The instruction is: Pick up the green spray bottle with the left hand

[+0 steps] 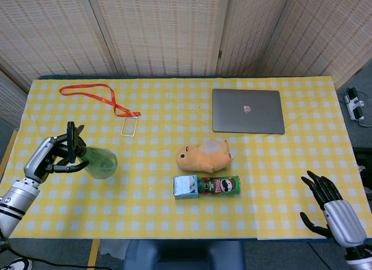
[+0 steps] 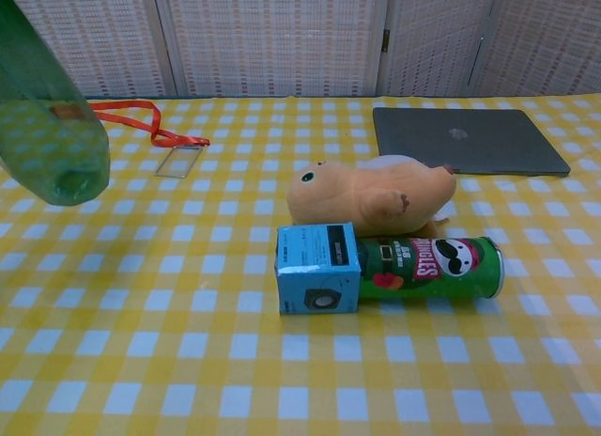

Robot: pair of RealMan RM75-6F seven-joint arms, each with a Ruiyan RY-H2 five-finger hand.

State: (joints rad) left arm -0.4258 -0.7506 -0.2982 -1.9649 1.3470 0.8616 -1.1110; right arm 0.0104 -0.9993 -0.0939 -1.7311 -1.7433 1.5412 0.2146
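The green spray bottle (image 1: 99,163) is lifted off the table at the left, its black trigger head toward my left hand (image 1: 51,156), which grips its neck. In the chest view only the bottle's translucent green body (image 2: 47,126) shows at the upper left, hanging above the cloth; the left hand is outside that view. My right hand (image 1: 332,203) hovers at the lower right corner of the head view, fingers spread and holding nothing.
On the yellow checked tablecloth (image 1: 174,113) lie an orange plush toy (image 1: 203,155), a blue box (image 1: 185,186) against a green Pringles can (image 1: 221,185), a closed grey laptop (image 1: 248,110), and an orange lanyard (image 1: 93,96) with a clear badge holder (image 1: 129,127).
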